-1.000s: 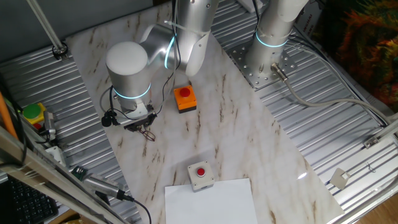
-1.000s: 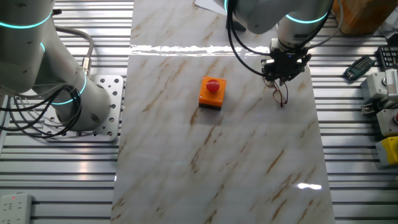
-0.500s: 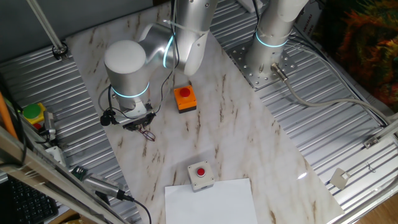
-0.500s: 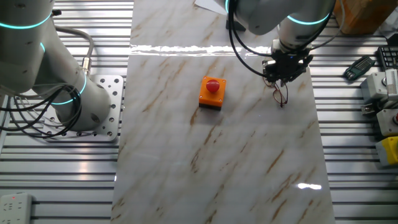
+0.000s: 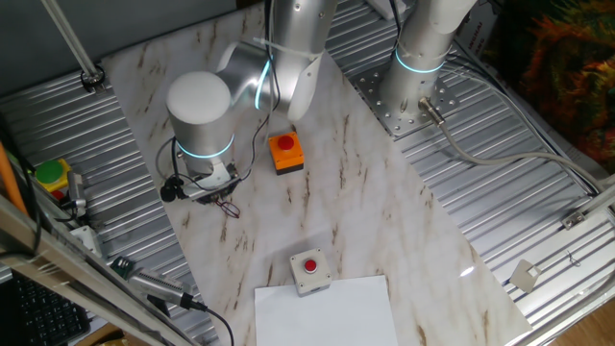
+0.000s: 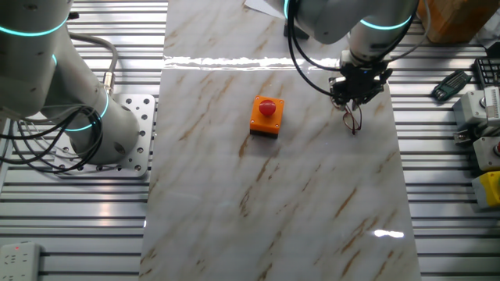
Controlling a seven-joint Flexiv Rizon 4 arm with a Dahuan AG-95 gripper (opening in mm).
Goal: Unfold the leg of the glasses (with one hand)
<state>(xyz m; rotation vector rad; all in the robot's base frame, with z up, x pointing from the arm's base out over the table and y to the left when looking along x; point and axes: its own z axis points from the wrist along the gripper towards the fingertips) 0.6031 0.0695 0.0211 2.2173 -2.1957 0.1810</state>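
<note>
The glasses (image 5: 229, 206) are a small thin dark wire frame lying on the marble board, just in front of the arm's wrist. In the other fixed view the glasses (image 6: 355, 121) reach down from the fingertips. My gripper (image 5: 217, 195) points down at the glasses' near end, and it also shows in the other fixed view (image 6: 353, 101). Its fingers stand close together on the thin wire there. The big white wrist hides most of the fingers, and the lenses are too small to make out.
An orange button box (image 5: 285, 152) stands right of the gripper, also in the other fixed view (image 6: 266, 116). A grey box with a red button (image 5: 309, 269) and a white sheet (image 5: 327, 309) lie near the front. A second arm's base (image 5: 415, 91) stands at the back right.
The wrist has shifted slightly, first a little left, then back right and down. The glasses stay in about the same spot on the board.
</note>
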